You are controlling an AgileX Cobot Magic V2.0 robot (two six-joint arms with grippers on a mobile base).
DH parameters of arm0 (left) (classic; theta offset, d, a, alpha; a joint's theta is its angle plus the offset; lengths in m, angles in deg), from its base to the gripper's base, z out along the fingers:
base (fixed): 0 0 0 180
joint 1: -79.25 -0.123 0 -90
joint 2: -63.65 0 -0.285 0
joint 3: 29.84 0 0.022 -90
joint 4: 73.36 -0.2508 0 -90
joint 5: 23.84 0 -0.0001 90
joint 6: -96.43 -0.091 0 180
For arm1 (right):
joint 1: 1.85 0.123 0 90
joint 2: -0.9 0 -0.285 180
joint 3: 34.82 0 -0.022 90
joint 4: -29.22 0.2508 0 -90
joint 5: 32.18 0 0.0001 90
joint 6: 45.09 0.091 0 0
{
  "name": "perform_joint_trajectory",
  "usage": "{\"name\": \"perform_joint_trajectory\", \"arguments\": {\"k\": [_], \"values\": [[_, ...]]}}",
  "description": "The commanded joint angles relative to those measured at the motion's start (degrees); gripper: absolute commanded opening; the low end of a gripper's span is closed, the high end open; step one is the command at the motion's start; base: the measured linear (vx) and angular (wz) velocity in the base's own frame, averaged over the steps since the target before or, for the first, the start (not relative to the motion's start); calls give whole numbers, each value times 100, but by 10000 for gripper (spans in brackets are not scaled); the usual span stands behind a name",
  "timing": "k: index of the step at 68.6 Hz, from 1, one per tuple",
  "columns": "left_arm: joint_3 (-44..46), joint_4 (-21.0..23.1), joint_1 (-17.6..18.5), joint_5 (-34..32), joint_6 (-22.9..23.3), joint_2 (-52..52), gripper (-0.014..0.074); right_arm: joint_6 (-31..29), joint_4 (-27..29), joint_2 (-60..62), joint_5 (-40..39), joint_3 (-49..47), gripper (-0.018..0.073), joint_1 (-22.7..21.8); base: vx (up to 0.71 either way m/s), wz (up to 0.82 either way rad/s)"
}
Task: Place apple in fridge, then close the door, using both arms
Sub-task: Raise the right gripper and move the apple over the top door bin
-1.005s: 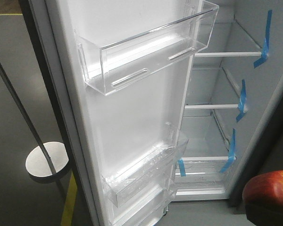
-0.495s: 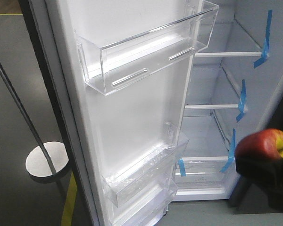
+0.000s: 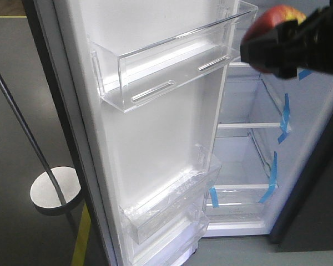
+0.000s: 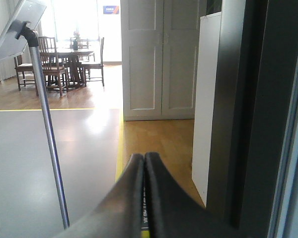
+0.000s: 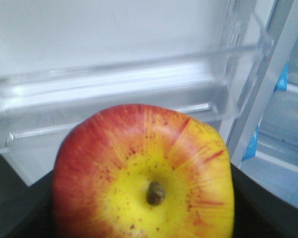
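Observation:
The red and yellow apple [image 3: 276, 15] hangs at the top right of the front view, my right gripper [image 3: 271, 44] shut on it. It is level with the upper clear bin [image 3: 172, 66] of the open door [image 3: 155, 144], in front of the fridge's white inside [image 3: 244, 155]. In the right wrist view the apple [image 5: 144, 173] fills the picture, stem end towards the camera, black fingers [image 5: 12, 210] on either side and the clear bin [image 5: 114, 94] just behind. My left gripper [image 4: 144, 157] is shut on nothing, low beside a dark grey fridge face [image 4: 251, 99].
Glass shelves carry blue tape strips [image 3: 286, 113]. A thin pole [image 3: 22, 127] on a round white base [image 3: 55, 188] stands left of the door, by a yellow floor line [image 3: 81, 238]. White panelled room doors [image 4: 159, 59] and a table with chairs [image 4: 64, 59] lie beyond.
My right gripper has carried the apple up from the lower right corner to the top right, now beside the door's upper bin. The door and the left gripper have not moved.

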Motion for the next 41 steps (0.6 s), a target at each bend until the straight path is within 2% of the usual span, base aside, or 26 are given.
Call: {"name": "perform_joint_trajectory", "arguments": {"k": [1, 26, 41], "values": [[-69, 56, 1, -424, 49, 84, -6, -78, 56, -268, -396, -874, 186, 1, 0, 0], [-69, 56, 1, -424, 49, 84, -6, -78, 51, -1780, -381, -2791, 195, 1, 0, 0], [-69, 56, 1, -424, 49, 84, -6, -119, 55, -2528, -343, -3459, 202, 1, 0, 0]]}}
